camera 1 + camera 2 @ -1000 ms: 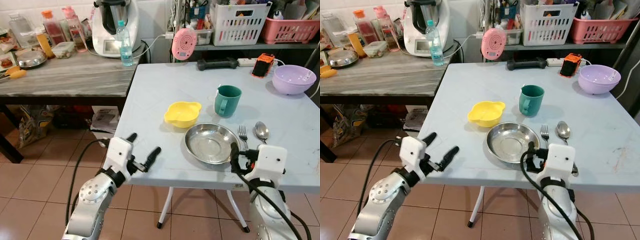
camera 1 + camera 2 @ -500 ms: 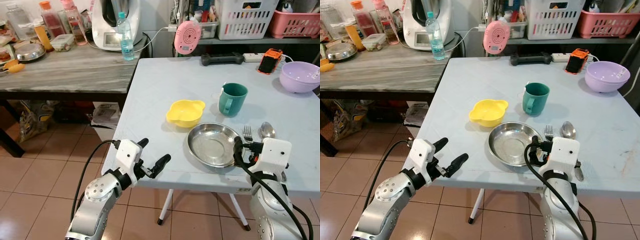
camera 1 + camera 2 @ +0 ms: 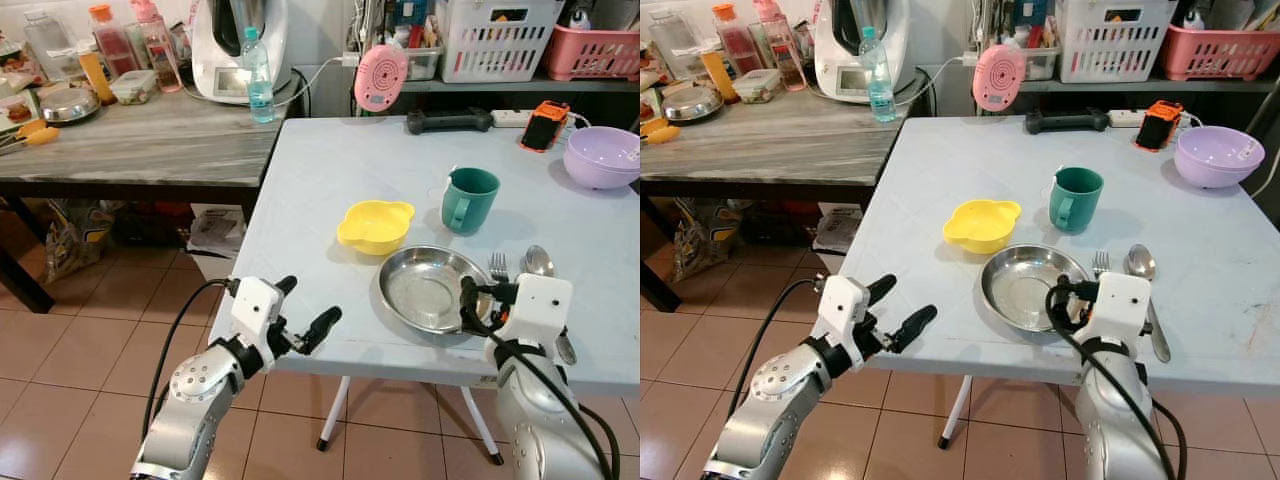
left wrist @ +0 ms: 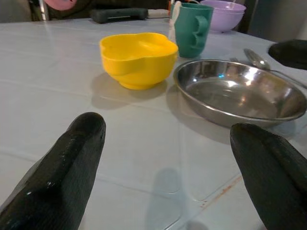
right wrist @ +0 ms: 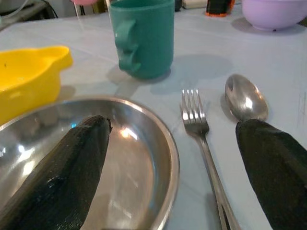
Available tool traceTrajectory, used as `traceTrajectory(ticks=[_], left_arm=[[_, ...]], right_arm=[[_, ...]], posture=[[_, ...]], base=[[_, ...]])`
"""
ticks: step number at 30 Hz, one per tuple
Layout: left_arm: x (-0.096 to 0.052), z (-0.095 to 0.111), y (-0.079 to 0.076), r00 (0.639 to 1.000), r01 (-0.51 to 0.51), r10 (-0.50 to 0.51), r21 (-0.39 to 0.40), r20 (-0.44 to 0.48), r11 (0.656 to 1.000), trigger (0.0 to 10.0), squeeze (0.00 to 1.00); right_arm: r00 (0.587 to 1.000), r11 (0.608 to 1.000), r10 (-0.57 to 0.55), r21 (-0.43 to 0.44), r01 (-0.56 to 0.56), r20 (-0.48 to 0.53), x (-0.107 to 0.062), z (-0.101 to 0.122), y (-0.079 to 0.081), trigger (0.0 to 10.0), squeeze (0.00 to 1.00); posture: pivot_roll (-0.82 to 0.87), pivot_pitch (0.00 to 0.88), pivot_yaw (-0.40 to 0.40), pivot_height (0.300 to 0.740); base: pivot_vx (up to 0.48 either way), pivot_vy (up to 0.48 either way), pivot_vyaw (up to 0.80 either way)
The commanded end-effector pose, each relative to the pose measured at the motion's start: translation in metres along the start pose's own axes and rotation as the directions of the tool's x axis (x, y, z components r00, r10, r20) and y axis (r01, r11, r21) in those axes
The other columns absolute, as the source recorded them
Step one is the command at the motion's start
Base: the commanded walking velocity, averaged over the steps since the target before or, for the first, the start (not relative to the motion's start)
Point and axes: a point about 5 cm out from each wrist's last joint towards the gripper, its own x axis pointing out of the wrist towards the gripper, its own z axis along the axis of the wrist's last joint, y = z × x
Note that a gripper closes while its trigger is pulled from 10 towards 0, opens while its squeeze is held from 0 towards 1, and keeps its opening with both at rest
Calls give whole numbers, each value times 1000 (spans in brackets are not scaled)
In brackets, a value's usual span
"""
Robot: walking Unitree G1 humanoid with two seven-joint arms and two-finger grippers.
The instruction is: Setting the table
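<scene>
On the pale blue table (image 3: 330, 170) a steel plate (image 3: 430, 288) lies near the front edge. Behind it stand a yellow bowl (image 3: 375, 225) and a teal mug (image 3: 469, 200). To the plate's right lie a fork (image 3: 498, 265) and a spoon (image 3: 538, 262). My right gripper (image 5: 175, 127) is open at the front edge, one finger (image 3: 466, 298) over the plate's right rim and the other near the spoon's handle, with the fork (image 5: 201, 139) between them. My left gripper (image 3: 308, 302) is open and holds nothing, just off the table's front left edge, facing the bowl (image 4: 138, 57) and plate (image 4: 240, 91).
A purple bowl (image 3: 603, 156), an orange phone (image 3: 544, 125) and a black bar (image 3: 454, 120) sit at the table's back. A pink round device (image 3: 381, 77) stands at the back edge. The wooden counter (image 3: 130, 145) on the left carries bottles and an appliance. Tiled floor lies below.
The camera has shifted a little. Both grippers stay open at the table's front edge; my right one has edged slightly forward over the plate's rim.
</scene>
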Motion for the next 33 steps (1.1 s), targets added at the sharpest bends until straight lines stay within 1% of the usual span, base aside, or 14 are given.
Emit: traceTrajectory(ticks=[1, 4, 6, 10, 11, 13, 17, 25, 26, 27, 28, 29, 30, 33], left_arm=[[2, 0, -2, 997, 64, -65, -23, -32, 998, 10000, 0], [4, 1, -5, 994, 107, -108, -29, -35, 994, 10000, 0], [4, 1, -6, 993, 112, -113, -30, -34, 993, 10000, 0], [3, 1, -6, 989, 139, -140, -29, -46, 990, 10000, 0], [3, 1, -6, 987, 148, -150, -40, -56, 988, 10000, 0], [2, 2, -5, 986, 152, -154, -38, -58, 988, 10000, 0], [3, 7, -2, 986, 156, -156, 3, -65, 988, 10000, 0], [3, 9, -1, 980, 183, -179, 40, -86, 982, 10000, 0], [2, 9, -1, 980, 184, -180, 40, -88, 982, 10000, 0], [2, 9, -1, 980, 184, -180, 41, -88, 982, 10000, 0], [2, 9, -1, 979, 186, -182, 39, -89, 982, 10000, 0], [2, 9, -1, 979, 187, -183, 39, -90, 982, 10000, 0], [2, 9, -2, 978, 191, -186, 41, -91, 981, 10000, 0], [2, 9, -2, 977, 196, -191, 43, -93, 980, 10000, 0]], right_arm=[[1000, 1000, -8, 16, 9, -21, 7, 1, 0, 10000, 0], [999, 1000, -9, 28, 11, -48, 13, 2, 0, 10000, 0], [999, 999, -11, 37, 13, -52, 15, 2, 0, 10000, 0], [996, 996, -20, 82, 27, -91, 20, 0, 0, 10000, 0], [995, 997, -18, 77, 25, -95, 21, 0, 0, 10000, 0], [994, 996, -16, 81, 25, -104, 22, -1, 1, 10000, 0], [990, 990, 7, 138, 13, -141, 25, -5, 4, 10000, 0], [980, 984, 41, 179, -6, -194, 29, -9, 11, 10000, 0], [976, 982, 54, 190, -13, -213, 28, -12, 14, 6588, 0], [974, 981, 56, 192, -13, -219, 28, -13, 14, 6588, 0], [972, 981, 57, 195, -11, -229, 28, -15, 15, 4471, 0], [970, 981, 58, 194, -12, -235, 28, -16, 15, 1373, 0], [966, 981, 56, 193, -6, -251, 28, -18, 16, 0, 0], [958, 981, 56, 196, 0, -280, 27, -22, 16, 0, 0]], posture=[[-124, 6, 62, 740], [-121, 6, 57, 740], [-121, 6, 57, 740], [-119, 5, 51, 740], [-119, 2, 51, 740], [-118, 4, 51, 740], [-114, 8, 48, 740], [-110, 11, 47, 740], [-109, 11, 49, 740], [-109, 11, 49, 740], [-108, 11, 49, 740], [-107, 11, 49, 740], [-107, 11, 49, 740], [-107, 12, 50, 740]], base=[[0, 0, 0], [0, 0, 0], [0, 0, 0], [0, 0, 0], [0, 0, 0], [0, 0, 0], [0, 0, 0], [0, 0, 0], [0, 0, 0], [0, 0, 0], [0, 0, 0], [0, 0, 0], [0, 0, 0], [0, 0, 0]])
